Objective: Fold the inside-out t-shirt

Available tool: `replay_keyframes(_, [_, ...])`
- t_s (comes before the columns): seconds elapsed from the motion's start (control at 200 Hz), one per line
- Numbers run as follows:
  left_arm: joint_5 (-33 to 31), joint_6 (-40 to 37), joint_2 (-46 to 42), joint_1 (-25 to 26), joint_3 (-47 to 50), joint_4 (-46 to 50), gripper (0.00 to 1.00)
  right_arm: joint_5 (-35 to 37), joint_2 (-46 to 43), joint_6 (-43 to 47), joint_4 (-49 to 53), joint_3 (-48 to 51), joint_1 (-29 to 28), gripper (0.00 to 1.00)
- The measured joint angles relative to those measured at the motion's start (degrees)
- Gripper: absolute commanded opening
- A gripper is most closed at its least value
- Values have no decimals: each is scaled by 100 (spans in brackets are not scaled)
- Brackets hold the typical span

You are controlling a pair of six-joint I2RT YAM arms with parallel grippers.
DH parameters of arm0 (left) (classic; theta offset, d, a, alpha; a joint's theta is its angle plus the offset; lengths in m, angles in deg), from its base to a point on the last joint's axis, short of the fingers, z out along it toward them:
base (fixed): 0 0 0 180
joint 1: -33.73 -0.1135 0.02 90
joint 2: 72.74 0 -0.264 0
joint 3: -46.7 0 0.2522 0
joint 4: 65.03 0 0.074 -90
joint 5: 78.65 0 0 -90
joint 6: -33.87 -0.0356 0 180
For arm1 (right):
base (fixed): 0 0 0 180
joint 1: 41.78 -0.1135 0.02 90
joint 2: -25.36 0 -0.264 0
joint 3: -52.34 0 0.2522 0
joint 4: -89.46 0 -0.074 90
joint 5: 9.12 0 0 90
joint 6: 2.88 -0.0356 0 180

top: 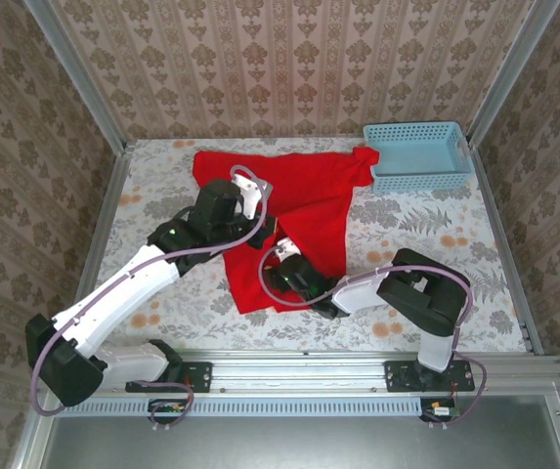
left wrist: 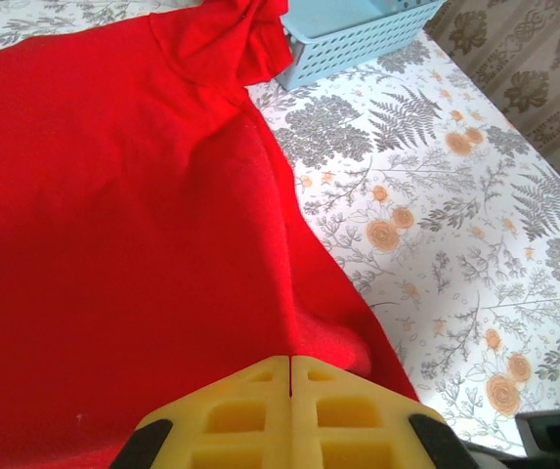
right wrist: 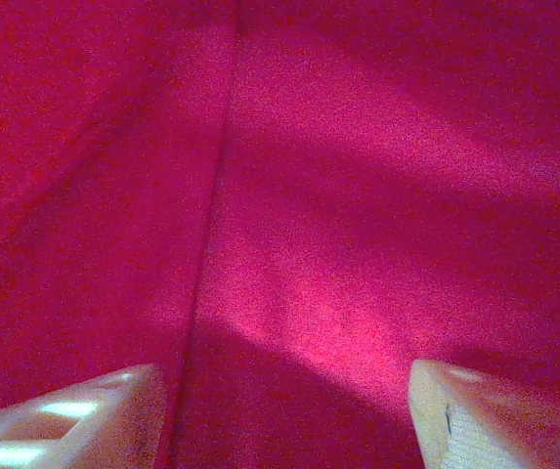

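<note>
Inside-out t-shirt (top: 311,200): red, lying spread and rumpled on the table (top: 436,239), covering the middle of the top view and reaching toward 12 o'clock. One lower corner trails toward 6 o'clock. One sleeve runs out toward 2 o'clock and touches the near-left corner of the light-blue basket (top: 421,182). The basket sits at 2 o'clock against the back of the table. Left gripper (top: 257,190): over the shirt's central part, at about 11 o'clock from the right gripper (top: 282,254). In the left wrist view the left gripper (left wrist: 291,363) is clenched, yellow pads (left wrist: 240,415) pressed flush together high over the table. Whether they pinch any cloth cannot be told. That view also has the basket (left wrist: 358,41) at 12 o'clock with the sleeve bunched against it, and bare floral table (left wrist: 446,205) from 1 to 5 o'clock. Right gripper: low on the shirt's near part, toward 6 o'clock. In the right wrist view the right gripper (right wrist: 281,371) is released, fingers (right wrist: 74,410) standing wide apart with red cloth (right wrist: 358,195) between and beyond them. A seam or crease runs from 12 toward 7 o'clock.
</note>
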Motion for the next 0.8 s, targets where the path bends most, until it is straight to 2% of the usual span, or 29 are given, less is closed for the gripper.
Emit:
replay_keyframes(0.225, [122, -50, -223, 0, -76, 109, 0, 133, 0, -4, 199, -243, 286, 69])
replay_keyframes(0.42, [188, -50, -315, 59, -260, 116, 0, 614, 26, -74, 378, -577, 343, 70])
replay_keyframes(0.575, [129, -50, -319, 378, -463, 136, 0, 817, 72, -334, 627, -796, 463, 71])
replay_keyframes(0.8, [-188, -87, -319, 892, -885, 133, 0, 750, 358, -695, 1040, -1276, 774, 73])
